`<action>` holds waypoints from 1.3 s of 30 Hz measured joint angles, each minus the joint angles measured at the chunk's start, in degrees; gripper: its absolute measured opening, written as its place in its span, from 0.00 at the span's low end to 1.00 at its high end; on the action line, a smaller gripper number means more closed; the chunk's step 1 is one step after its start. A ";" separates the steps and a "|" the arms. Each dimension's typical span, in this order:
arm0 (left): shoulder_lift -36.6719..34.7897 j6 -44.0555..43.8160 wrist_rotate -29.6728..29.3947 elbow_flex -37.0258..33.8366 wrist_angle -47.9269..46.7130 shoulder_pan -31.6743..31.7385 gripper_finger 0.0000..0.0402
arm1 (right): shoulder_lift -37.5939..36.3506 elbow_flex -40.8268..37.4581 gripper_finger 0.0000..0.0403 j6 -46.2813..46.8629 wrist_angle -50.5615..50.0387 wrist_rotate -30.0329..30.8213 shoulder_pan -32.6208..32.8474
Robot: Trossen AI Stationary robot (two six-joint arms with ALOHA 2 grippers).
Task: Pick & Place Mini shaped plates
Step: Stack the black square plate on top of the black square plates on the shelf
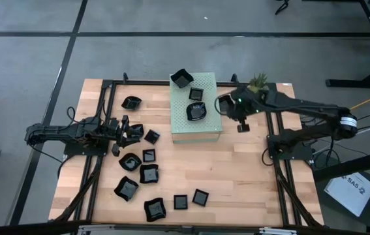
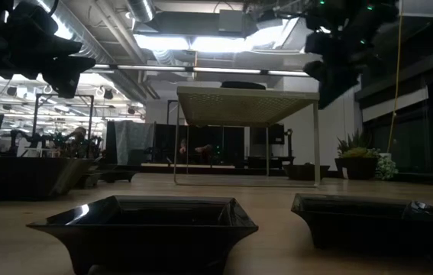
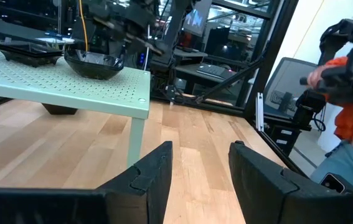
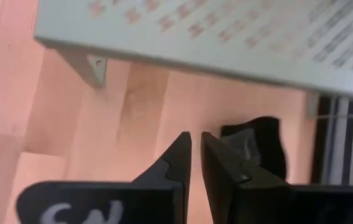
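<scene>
Several glossy black mini plates [image 1: 148,173] lie scattered on the left and near part of the wooden table [image 1: 250,183]. Three more [image 1: 197,111] sit on top of the pale green perforated box [image 1: 201,130]. My right gripper [image 4: 195,146] hangs tipped downward just off the box's right side [image 1: 227,108], fingers together with nothing between them. A single black plate [image 4: 257,146] rests on the table below it, beside the box. My left gripper [image 3: 201,165] waits level at the table's left [image 1: 131,132], open and empty, pointing toward the box.
A small spiky plant [image 1: 258,81] stands at the far right, behind my right arm. In the low view two plates [image 2: 151,221] sit close to the table's near edge. Bare wood lies right of the box. A person in an orange sleeve [image 3: 350,81] stands beyond the table.
</scene>
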 joint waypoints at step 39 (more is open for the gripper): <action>0.00 0.00 -0.01 -0.02 0.00 0.00 0.38 | 9.62 -12.03 0.25 48.74 30.50 -0.38 55.84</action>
